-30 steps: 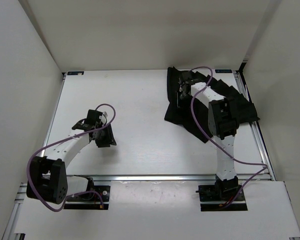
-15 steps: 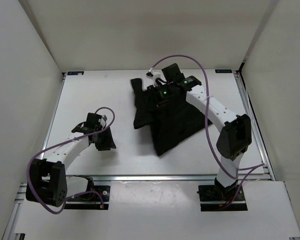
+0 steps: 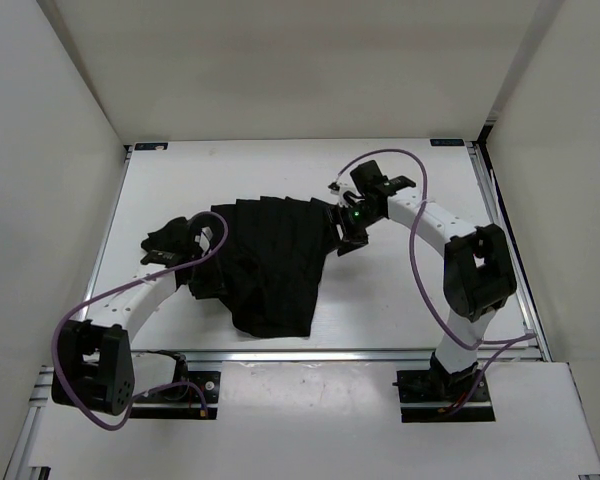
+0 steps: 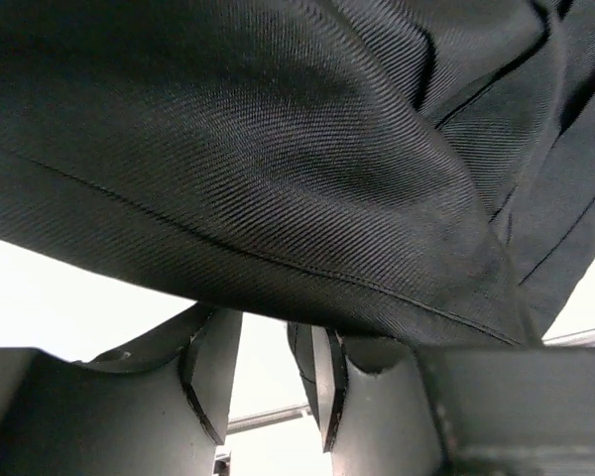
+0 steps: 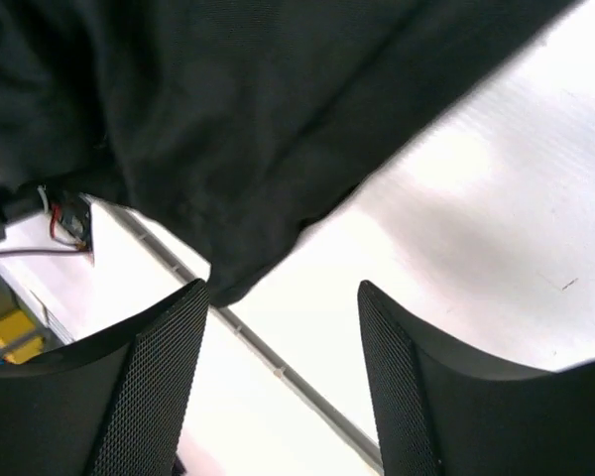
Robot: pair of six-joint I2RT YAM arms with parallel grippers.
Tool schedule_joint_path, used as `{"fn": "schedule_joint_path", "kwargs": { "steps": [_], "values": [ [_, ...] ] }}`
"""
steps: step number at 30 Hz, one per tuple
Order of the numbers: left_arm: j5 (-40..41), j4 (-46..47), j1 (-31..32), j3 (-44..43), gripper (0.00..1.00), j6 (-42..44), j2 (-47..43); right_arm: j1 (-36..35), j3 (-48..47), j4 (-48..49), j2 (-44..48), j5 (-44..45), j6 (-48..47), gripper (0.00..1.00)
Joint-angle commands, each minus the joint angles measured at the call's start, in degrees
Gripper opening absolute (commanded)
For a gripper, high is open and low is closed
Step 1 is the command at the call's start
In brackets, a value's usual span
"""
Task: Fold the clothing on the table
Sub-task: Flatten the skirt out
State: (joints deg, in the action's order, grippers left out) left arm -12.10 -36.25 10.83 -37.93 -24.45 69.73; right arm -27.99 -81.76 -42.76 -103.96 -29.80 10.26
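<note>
The black pleated clothing (image 3: 270,260) lies spread left of centre on the white table (image 3: 410,290), its ridges running front to back. Its left edge drapes over my left gripper (image 3: 197,268). In the left wrist view the fabric (image 4: 278,149) hangs across the fingertips; the left gripper (image 4: 265,334) is open, with bare table showing between its fingers. My right gripper (image 3: 343,231) hovers at the garment's right edge. In the right wrist view it (image 5: 281,297) is wide open and holds nothing, with the cloth (image 5: 228,119) beyond its left finger.
White walls close in the table on the left, back and right. An aluminium rail (image 3: 310,355) runs along the front edge, with both arm bases in front of it. Purple cables loop off each arm.
The right arm swept the clothing from the back right to left of centre, then its jaws opened and let go. The cloth now covers the left gripper's fingers.
</note>
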Motion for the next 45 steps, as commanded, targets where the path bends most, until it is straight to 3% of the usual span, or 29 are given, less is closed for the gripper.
{"fn": "schedule_joint_path", "kwargs": {
  "steps": [1,6,10,15,19,22,27,32,38,41,45],
  "values": [
    [-0.99,-0.40,-0.55,-2.67,0.44,0.54,-2.32,0.30,3.17,6.88,0.44,-1.47,2.83,0.67],
    [-1.00,-0.75,-0.81,-1.97,0.43,0.63,-1.88,-2.06,-3.31,10.33,-11.06,-8.78,3.10,0.66],
    [-0.47,-1.28,-1.60,-1.36,0.42,0.37,-2.76,-4.35,-12.53,5.08,-19.51,-9.05,-0.32,0.59],
    [0.76,-3.48,-3.00,-3.02,0.42,1.07,-3.81,-5.85,-16.94,-0.56,-27.42,-0.45,-2.70,0.55],
    [1.81,-2.60,-5.46,-3.02,0.48,2.65,-3.12,0.11,-20.80,-5.65,-29.80,9.56,0.01,0.54],
    [0.59,-0.32,-6.61,-3.63,0.52,3.00,0.21,4.51,-22.92,-7.33,-29.19,14.40,1.86,0.54],
    [1.72,3.54,-1.97,-9.60,0.55,1.16,6.53,12.85,-27.75,-12.07,-28.58,24.85,2.83,0.54],
    [1.46,5.57,-0.11,-13.65,0.56,0.19,11.73,14.54,-25.22,-11.47,-23.40,32.16,4.06,0.54],
    [-2.84,13.22,1.21,-12.61,0.61,-6.40,14.90,8.93,-13.88,-6.29,-10.84,24.82,4.77,0.57],
    [-3.98,17.52,2.87,-13.21,0.61,-10.17,17.35,4.72,-9.23,-7.60,-9.86,18.76,6.78,0.56],
    [-5.04,18.23,4.81,-16.11,0.60,-11.06,20.17,-0.56,-7.37,-7.77,-7.40,17.50,6.79,0.55]
  ]
}}
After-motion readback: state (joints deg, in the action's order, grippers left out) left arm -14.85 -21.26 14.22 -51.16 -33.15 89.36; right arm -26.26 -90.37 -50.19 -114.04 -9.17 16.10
